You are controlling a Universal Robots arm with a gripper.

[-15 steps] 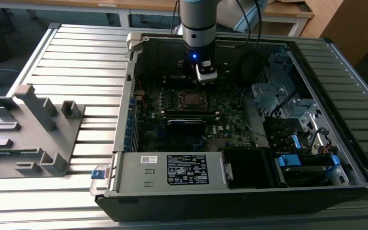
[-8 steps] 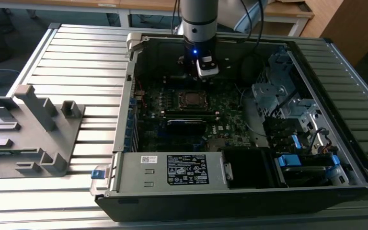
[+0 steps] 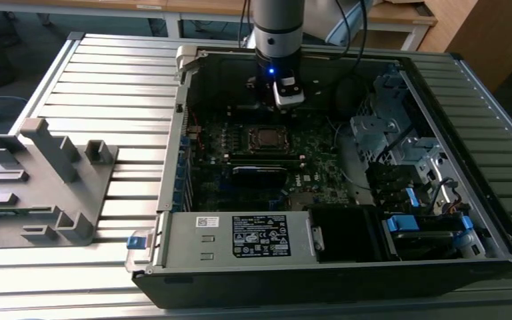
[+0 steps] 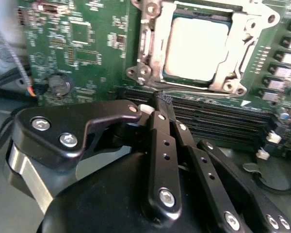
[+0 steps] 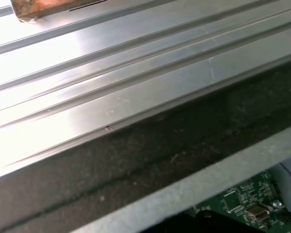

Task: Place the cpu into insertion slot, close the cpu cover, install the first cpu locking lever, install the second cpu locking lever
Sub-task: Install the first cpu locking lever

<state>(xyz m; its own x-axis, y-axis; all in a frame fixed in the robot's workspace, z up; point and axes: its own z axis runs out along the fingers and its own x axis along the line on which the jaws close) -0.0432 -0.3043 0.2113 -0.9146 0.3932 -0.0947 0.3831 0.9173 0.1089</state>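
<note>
The cpu [image 4: 196, 48], a square chip with a pale silver top, lies in the insertion slot [image 3: 265, 137] on the green motherboard inside the open computer case. The cpu cover [image 4: 243, 46], a metal frame, lies flat around the chip's top. A thin metal lever [image 4: 184, 91] runs along the socket's edge nearest my fingers. My gripper [image 4: 160, 99] hangs just off that edge, its black fingers [image 4: 157, 141] together at the tips with nothing between them. In the exterior view the gripper [image 3: 285, 100] hovers over the board a little behind the socket.
The case [image 3: 176, 167] lies open on a slatted aluminium table [image 5: 111, 73]. A labelled grey power-supply box [image 3: 238, 237] fills the case's front. Drive cages and cables [image 3: 399, 153] crowd the exterior view's right. A grey plastic fixture [image 3: 38, 180] stands on the table at its left.
</note>
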